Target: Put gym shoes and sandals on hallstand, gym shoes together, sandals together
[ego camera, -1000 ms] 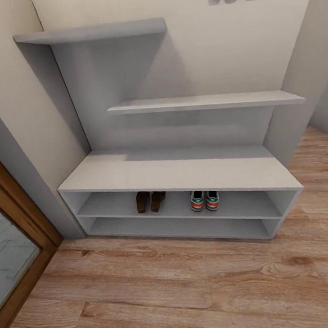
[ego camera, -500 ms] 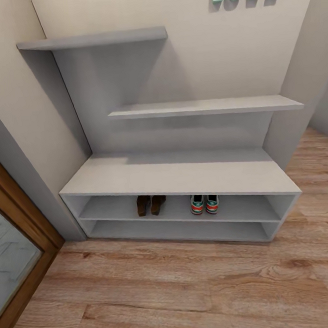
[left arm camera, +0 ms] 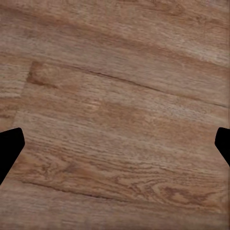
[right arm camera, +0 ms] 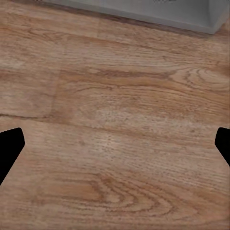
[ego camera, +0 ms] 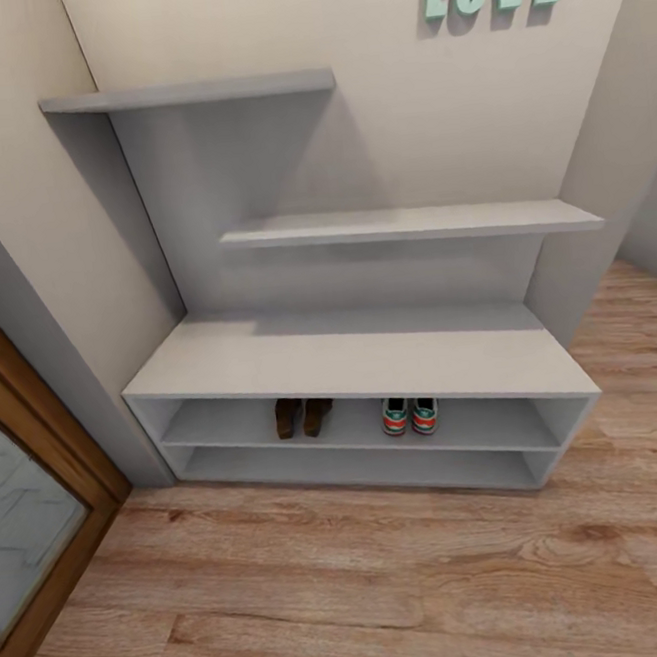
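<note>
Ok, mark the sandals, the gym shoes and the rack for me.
sandals point(ego camera: 303, 416): head view, heels of the brown pair.
gym shoes point(ego camera: 410, 416): head view, heels of the white pair.
rack point(ego camera: 362, 360): head view, bare bench top.

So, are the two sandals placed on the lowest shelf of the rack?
No, the two sandals stand on the upper open shelf of the hallstand, left of the gym shoes.

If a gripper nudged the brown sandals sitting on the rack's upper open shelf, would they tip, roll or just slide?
The sandals look flat and low, so they would probably slide rather than tip or roll. The shelf looks smooth, so a push may send them backward easily. They sit side by side and seem close, so nudging one would likely shift the other.
</note>
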Available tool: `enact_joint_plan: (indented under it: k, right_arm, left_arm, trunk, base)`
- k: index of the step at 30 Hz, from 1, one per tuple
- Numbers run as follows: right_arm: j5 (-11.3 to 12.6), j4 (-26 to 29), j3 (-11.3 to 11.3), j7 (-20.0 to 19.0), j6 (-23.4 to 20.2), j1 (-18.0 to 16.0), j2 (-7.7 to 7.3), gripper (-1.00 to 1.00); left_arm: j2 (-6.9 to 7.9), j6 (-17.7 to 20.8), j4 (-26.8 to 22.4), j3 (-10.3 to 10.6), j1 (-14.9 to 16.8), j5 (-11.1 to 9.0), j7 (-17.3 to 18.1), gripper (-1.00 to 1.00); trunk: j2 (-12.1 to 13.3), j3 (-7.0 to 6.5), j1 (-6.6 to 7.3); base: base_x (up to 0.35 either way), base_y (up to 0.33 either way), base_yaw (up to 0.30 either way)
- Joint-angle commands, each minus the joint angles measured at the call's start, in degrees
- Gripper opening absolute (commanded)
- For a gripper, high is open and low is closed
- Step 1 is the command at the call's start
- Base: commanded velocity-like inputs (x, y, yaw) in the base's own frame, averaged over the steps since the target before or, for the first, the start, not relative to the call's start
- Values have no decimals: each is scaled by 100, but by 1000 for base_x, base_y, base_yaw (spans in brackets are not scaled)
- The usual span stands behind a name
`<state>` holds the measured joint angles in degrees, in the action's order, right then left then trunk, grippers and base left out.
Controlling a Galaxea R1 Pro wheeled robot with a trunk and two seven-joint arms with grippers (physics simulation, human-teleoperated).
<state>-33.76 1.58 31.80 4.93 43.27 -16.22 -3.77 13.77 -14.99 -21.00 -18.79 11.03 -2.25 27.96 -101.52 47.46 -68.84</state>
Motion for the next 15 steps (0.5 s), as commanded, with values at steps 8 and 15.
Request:
enact_joint_plan:
  k: [8,15]
  right_arm:
    - [-61,-9,11,52,13,-4,-1,100]
    - [-61,-9,11,52,12,-4,-1,100]
  left_arm:
    - [-1,5,4,-39,5,-32,51,100]
    - [3,5,-1,-36,5,-41,52,100]
  trunk:
    - [320,-140,177]
    - [601,-266,331]
  base:
    - [0,0,0]
    - [0,0,0]
